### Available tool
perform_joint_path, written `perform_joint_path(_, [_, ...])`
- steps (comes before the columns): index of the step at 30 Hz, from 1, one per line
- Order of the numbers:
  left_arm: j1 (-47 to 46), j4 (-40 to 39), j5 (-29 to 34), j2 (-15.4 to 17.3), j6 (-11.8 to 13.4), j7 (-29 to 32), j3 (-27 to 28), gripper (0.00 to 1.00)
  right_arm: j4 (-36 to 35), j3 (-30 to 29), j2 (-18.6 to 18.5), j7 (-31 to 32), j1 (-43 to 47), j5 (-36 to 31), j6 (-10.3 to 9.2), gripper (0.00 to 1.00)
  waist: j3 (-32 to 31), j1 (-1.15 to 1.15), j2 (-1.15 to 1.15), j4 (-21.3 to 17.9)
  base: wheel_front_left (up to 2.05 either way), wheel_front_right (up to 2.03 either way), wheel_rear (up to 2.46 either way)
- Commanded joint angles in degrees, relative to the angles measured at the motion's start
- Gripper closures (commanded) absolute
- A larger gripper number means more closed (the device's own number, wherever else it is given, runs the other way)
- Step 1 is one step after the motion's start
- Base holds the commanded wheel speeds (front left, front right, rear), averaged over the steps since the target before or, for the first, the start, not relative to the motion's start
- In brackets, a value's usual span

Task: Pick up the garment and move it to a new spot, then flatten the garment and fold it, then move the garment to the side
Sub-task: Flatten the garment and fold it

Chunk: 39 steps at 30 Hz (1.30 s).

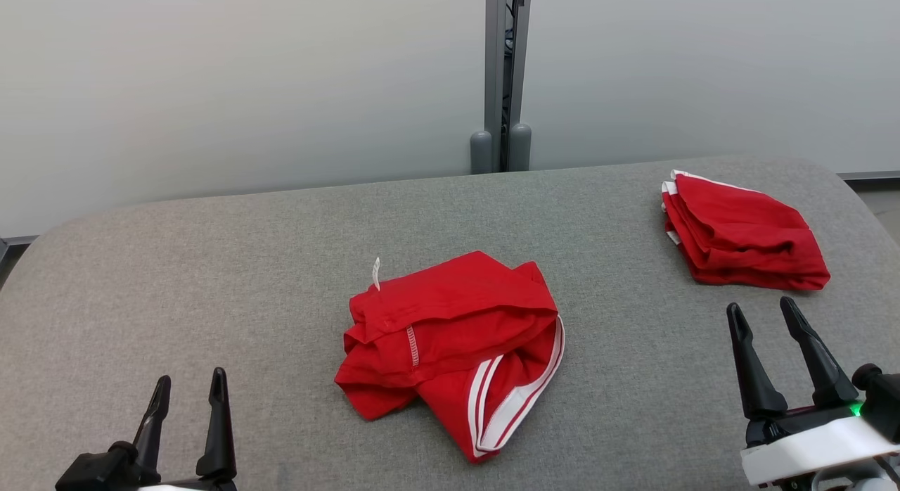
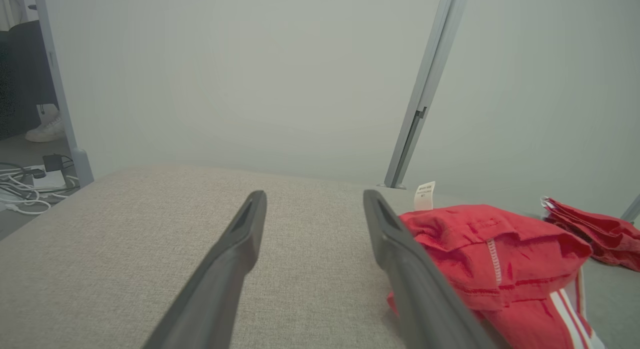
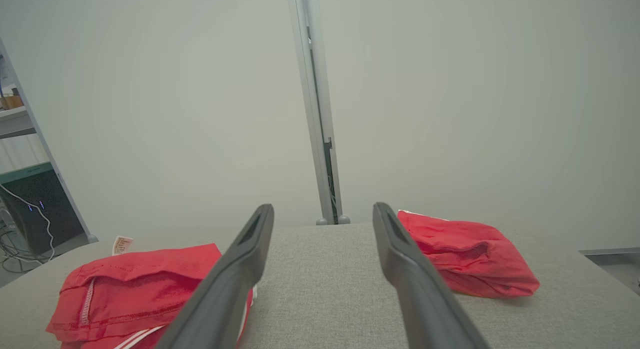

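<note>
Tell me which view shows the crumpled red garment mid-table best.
The head view: the crumpled garment lies in full sight, white trim and tag included. The left wrist view has it lower right, the right wrist view lower left; in both, a finger covers one edge and the frame crops it.

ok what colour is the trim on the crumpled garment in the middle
White trim on the red garment, in stripes; clearest in the head view.

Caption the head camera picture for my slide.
Open left gripper and right gripper poised before a crumpled red garment on the grey table; a folded red garment lies far right.
</note>
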Motion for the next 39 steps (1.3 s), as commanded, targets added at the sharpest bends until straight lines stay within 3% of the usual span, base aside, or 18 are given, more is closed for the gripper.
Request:
perform_joint_path(1, [-0.2,0.1,0.3,0.3,-0.1,-0.3,0.4,0.0,0.0,-0.2,-0.3,-0.2,0.5,0.4,0.01,0.0,0.0,0.0,0.0,0.0,0.0,0.0,0.0])
perform_joint_path(16, [-1.0,1.1,1.6,-1.0,-1.3,-0.3,1.0,0.0,0.5,2.0,-0.7,-0.2,0.1,1.4,0.01,0.0,-0.1,0.0,0.0,0.9,0.0,0.0,0.0])
perform_joint_path(24, [-1.5,1.6,2.1,-1.2,-1.8,-0.3,0.5,0.0,1.1,14.5,-2.7,1.4,-2.4,7.2,0.01,0.0,-0.1,0.0,0.0,4.1,0.0,0.0,0.0])
perform_joint_path(31, [-1.5,2.1,2.5,-1.4,-2.3,-0.2,-0.5,0.0,5.2,26.8,-3.2,9.0,-5.4,13.5,0.02,0.0,0.0,0.0,0.0,9.4,0.0,0.0,0.0])
perform_joint_path(39, [-1.7,2.5,2.7,-1.4,-2.4,0.2,-1.5,0.0,13.2,32.1,-2.2,15.7,-7.4,16.3,0.02,0.0,0.1,0.0,0.0,15.0,0.0,0.0,0.0])
